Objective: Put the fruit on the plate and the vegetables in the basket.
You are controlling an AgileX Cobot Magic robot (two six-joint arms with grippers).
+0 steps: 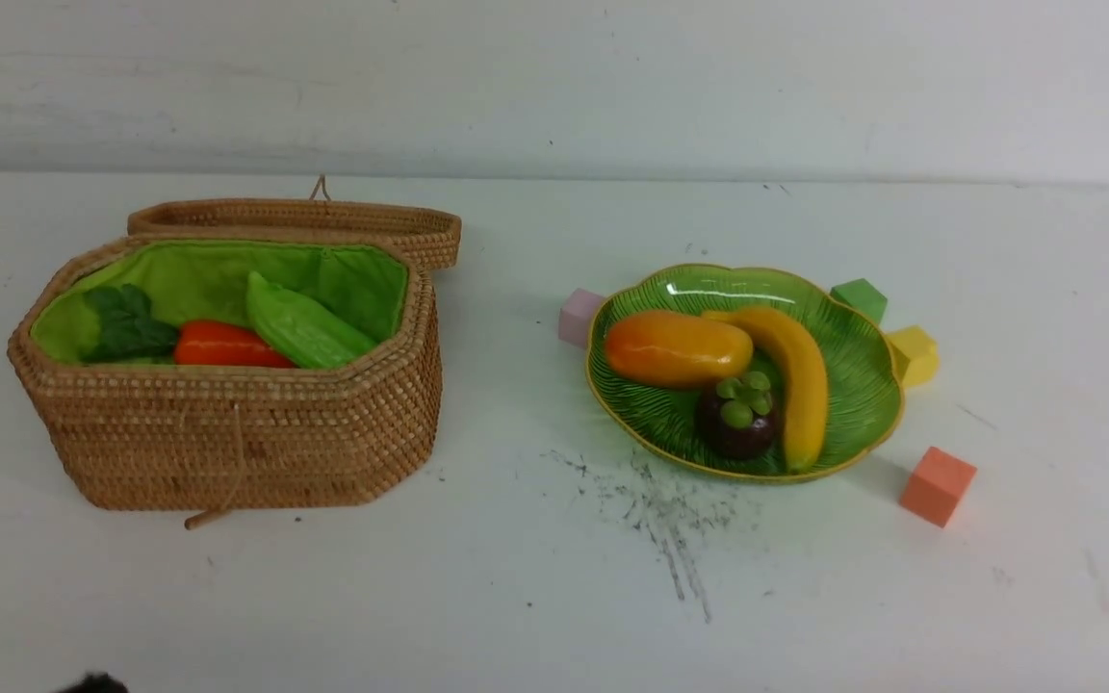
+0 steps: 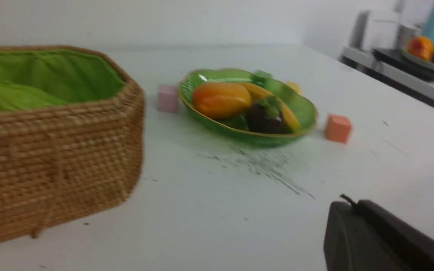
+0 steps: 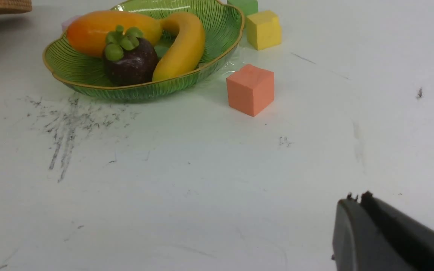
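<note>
In the front view one basket (image 1: 227,433) stands at ten o'clock on the table (image 1: 535,577), woven of tan wicker, eight-sided, its one lid (image 1: 439,252) lying open behind it and a smooth green cloth lining (image 1: 198,269) inside. It holds three vegetables: at its nine o'clock a radish (image 1: 126,322), showing only dark leaves, its body hidden; in the middle a glossy orange-red carrot (image 1: 227,345), partly hidden by the rim; towards three o'clock a bumpy light green gourd (image 1: 304,322). One plate (image 1: 858,385) lies at two o'clock, glossy green, ribbed, with a wavy yellow edge. It carries three fruits: a smooth mango (image 1: 678,348) at its ten o'clock, a curved banana (image 1: 805,385) from the middle towards five, and a round dark mangosteen (image 1: 737,423) near six. Around the plate are four cubes: pink (image 1: 579,318) at nine o'clock, partly covered, green (image 1: 860,298) at one, yellow (image 1: 915,356) at three, orange (image 1: 940,486) at four. In the left wrist view the basket is cut off and only the gourd shows in it; the left gripper (image 2: 347,203) is shut and empty, its fingers dark and blurred. In the right wrist view the plate and pink cube are partly out of sight; the right gripper (image 3: 356,199) is shut, holding nothing.
</note>
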